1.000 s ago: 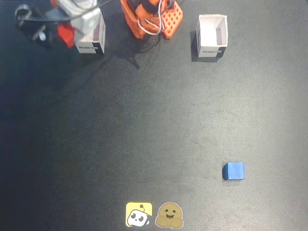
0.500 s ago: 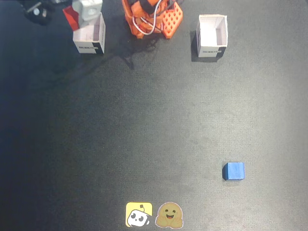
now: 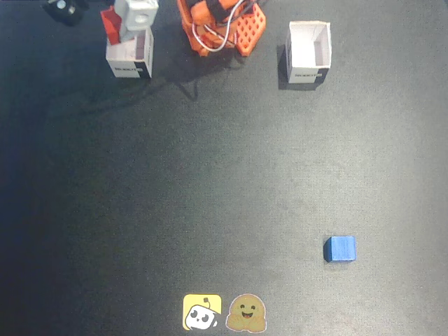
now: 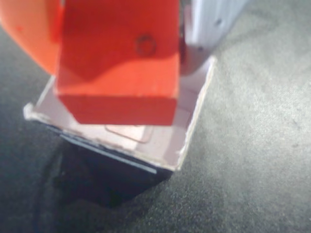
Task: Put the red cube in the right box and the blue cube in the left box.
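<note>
— Which step is in hand?

— The first placement, by my judgement. The claw (image 4: 119, 73) is closed on the red cube (image 4: 116, 68) and holds it just above the open mouth of a white cardboard box (image 4: 197, 116). In the fixed view that box (image 3: 129, 59) is the one at the upper left, with the cube (image 3: 110, 24) and the claw (image 3: 122, 28) over its rear edge.

— Is the cube inside yet?

— Not that I can tell. In the wrist view its lower edge overlaps the box floor, but I cannot say whether it has passed below the rim.

— What does the next move call for?

— Opening the jaws so the cube drops in, once it sits clear of the walls. Then a long reach: the blue cube (image 3: 340, 248) lies well apart, at the lower right of the fixed view, untouched. The other box (image 3: 309, 52), at the upper right, stands empty.

— And the surface?

— A dark, matte, slightly textured worktop (image 3: 210, 182), lit more brightly on the right than on the left. The arm's orange base (image 3: 224, 24) sits between the two boxes. Two cartoon stickers (image 3: 224, 312) lie at the near edge. Nothing of the room beyond shows.
</note>
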`<move>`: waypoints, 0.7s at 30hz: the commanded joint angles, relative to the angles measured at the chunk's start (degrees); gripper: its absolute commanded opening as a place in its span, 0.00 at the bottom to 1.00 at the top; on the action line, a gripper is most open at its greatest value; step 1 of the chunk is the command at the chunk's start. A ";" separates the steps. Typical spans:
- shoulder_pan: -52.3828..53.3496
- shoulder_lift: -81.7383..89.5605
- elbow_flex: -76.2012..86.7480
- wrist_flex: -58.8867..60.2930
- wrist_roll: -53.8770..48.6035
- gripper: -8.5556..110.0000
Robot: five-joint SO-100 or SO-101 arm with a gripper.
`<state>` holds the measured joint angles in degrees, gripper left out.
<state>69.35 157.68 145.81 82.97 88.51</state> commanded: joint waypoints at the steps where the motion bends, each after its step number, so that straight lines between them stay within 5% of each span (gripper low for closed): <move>1: 0.44 0.70 -0.35 -1.05 0.26 0.16; 21: -0.53 4.48 1.14 -1.93 -3.16 0.22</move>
<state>69.26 161.19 147.13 81.83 85.78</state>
